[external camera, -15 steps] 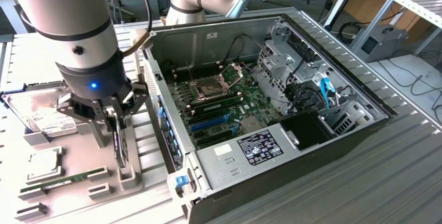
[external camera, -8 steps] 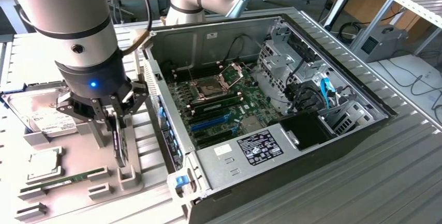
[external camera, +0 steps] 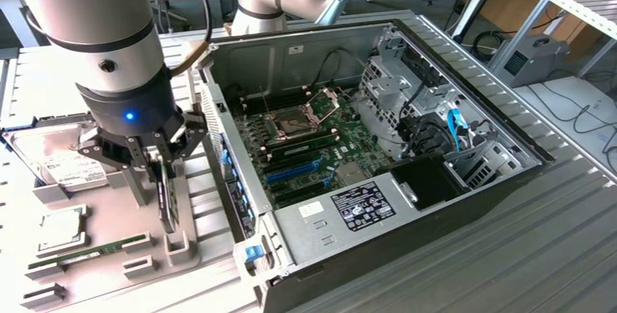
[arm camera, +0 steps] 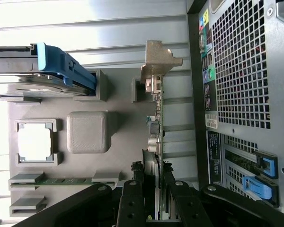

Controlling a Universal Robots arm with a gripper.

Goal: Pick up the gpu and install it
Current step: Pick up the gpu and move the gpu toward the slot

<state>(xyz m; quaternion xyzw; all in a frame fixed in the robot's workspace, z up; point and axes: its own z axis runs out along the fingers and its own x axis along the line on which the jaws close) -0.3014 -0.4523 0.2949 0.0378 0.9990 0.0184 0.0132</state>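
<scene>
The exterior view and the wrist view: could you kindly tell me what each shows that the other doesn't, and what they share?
Exterior view: the inside of the open case, with motherboard and CPU socket, and the arm above. Wrist view: the case's perforated rear panel and the silver bracket at the end of the gpu. Shared: the gripper closed on the upright gpu, the grey tray, the RAM stick.

Arm (external camera: pixel 106 31) vertical, wrist low, gripper (external camera: pixel 162 190) pointing straight down, both fingers (arm camera: pixel 131 203) clamped flat on upright gpu (arm camera: pixel 157 124).
</scene>
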